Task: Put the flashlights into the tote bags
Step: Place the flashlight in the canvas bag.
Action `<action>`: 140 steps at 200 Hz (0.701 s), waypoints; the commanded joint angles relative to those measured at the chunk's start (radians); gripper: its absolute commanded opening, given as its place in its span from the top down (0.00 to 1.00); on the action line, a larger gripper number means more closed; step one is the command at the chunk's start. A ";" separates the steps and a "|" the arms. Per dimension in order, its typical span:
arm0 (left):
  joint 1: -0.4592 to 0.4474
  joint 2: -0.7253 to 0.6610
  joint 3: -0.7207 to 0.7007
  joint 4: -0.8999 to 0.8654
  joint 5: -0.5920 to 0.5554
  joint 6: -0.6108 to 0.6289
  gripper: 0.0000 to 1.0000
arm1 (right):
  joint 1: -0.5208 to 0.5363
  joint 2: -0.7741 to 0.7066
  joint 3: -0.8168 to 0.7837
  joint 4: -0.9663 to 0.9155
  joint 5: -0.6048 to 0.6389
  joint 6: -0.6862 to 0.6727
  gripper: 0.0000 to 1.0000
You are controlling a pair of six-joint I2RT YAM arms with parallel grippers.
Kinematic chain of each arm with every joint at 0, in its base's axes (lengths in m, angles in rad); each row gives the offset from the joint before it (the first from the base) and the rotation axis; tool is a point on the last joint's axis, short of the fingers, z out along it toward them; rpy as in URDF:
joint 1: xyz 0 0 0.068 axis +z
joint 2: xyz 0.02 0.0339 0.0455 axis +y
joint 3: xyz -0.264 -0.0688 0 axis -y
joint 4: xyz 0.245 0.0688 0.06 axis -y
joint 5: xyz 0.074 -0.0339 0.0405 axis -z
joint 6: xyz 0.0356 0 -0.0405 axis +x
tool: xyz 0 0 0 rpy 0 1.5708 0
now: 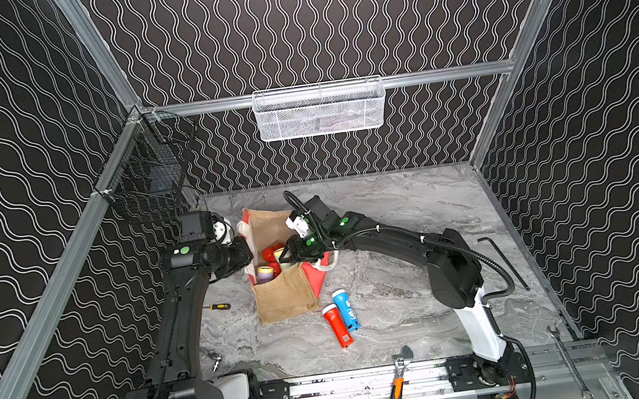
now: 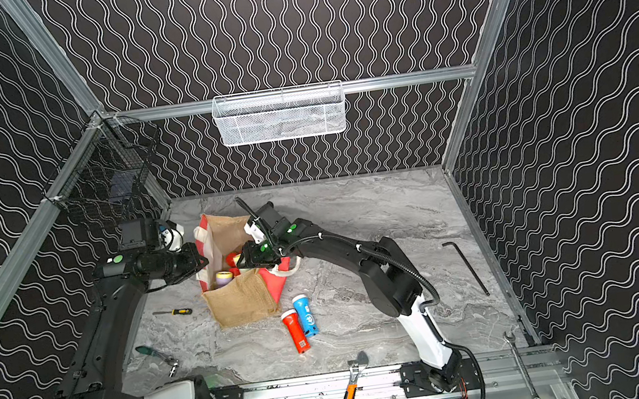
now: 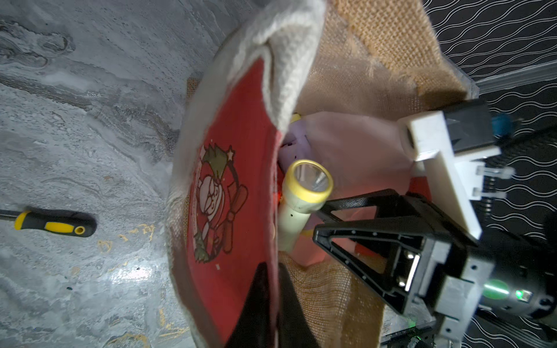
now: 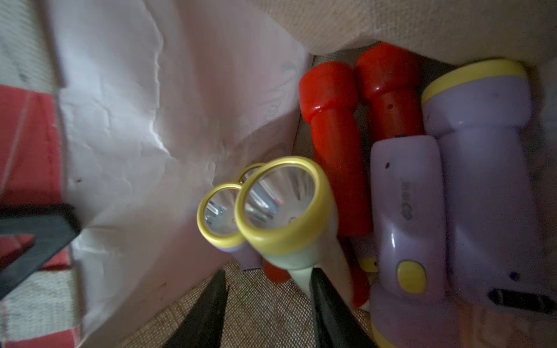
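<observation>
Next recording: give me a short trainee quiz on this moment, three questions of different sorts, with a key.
1. True or false: the left pincer is shut on the wall of the tote bag.
2. How many flashlights lie on the table outside the bag?
3. The flashlight nearest the right pincer, inside the bag, is: A red, B pale green, C blue.
Key: 1 true; 2 two; 3 B.

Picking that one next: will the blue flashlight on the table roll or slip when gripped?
Probably rolls if nudged: the blue flashlight lies on its side, round-bodied, on the smooth marble table. The red flashlight close beside it may stop it one way, or get bumped. Its glossy hard-looking plastic could slip, but should not flex.
</observation>
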 commanded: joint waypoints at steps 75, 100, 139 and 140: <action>0.002 -0.013 0.009 0.065 0.018 -0.003 0.91 | 0.004 0.015 0.098 -0.153 -0.025 -0.029 0.53; 0.002 -0.010 0.021 0.061 0.014 -0.001 0.91 | 0.000 -0.019 0.170 -0.224 -0.008 -0.099 0.53; 0.002 -0.005 0.046 0.046 -0.002 0.001 0.91 | -0.019 -0.168 0.150 -0.270 0.065 -0.208 0.53; 0.002 -0.005 0.046 0.046 -0.002 0.001 0.91 | -0.019 -0.172 0.146 -0.269 0.067 -0.210 0.53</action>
